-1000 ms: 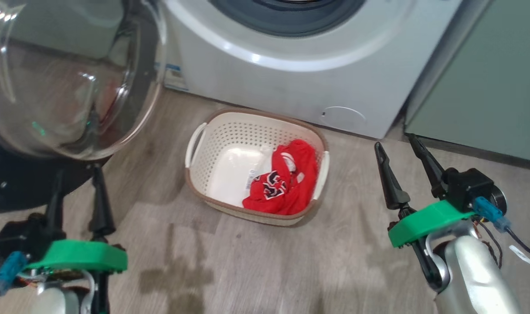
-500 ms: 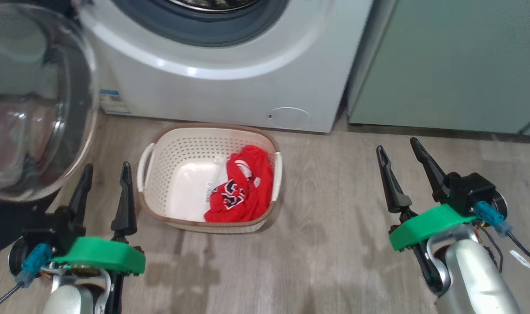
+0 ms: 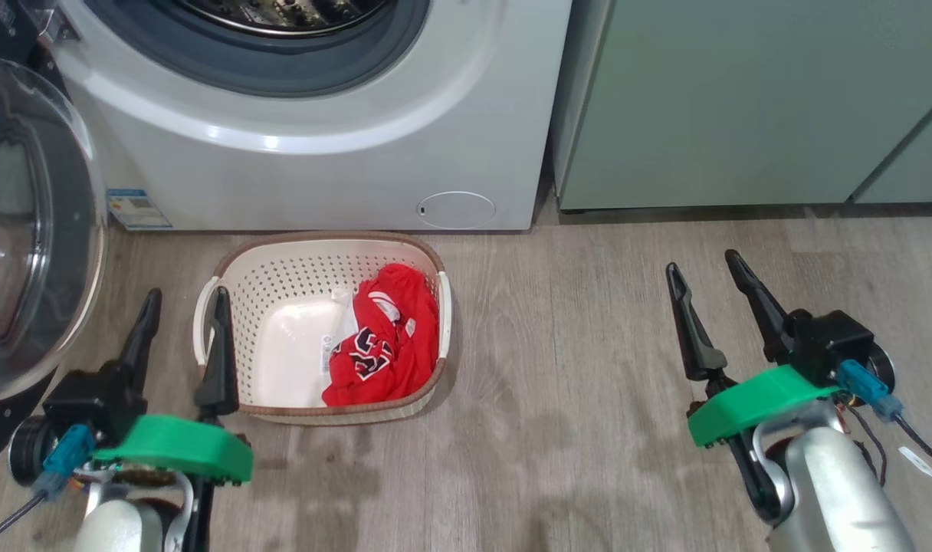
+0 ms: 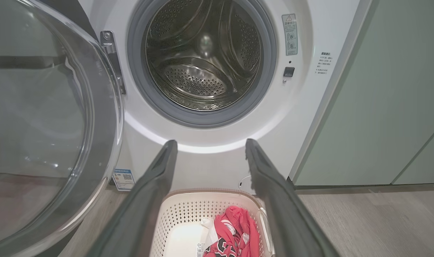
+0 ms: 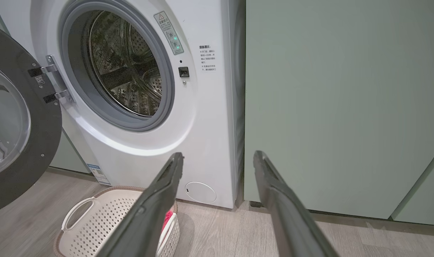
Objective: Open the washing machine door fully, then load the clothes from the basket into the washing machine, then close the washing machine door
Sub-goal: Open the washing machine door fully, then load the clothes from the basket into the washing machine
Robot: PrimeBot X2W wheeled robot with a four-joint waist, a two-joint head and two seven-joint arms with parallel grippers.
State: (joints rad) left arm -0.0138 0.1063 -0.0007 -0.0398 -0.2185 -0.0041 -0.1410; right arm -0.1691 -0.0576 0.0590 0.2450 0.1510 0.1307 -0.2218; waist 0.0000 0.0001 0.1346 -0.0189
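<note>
At the left edge of the head view, the washing machine door (image 3: 29, 230) stands open, glass bowl bulging toward the camera. Lower left, the left gripper (image 3: 187, 293) hovers with jaws spread wide and empty. Just right of it, the basket (image 3: 320, 239) sits on the wooden floor (image 3: 573, 345), close before the washing machine (image 3: 320, 169) at upper centre. The clothes (image 3: 385, 337) lie bunched in the basket's right half. Lower right, the right gripper (image 3: 700, 261) hangs over the floor, jaws equally wide, holding nothing, below the pale green cabinets (image 3: 742, 100).
</note>
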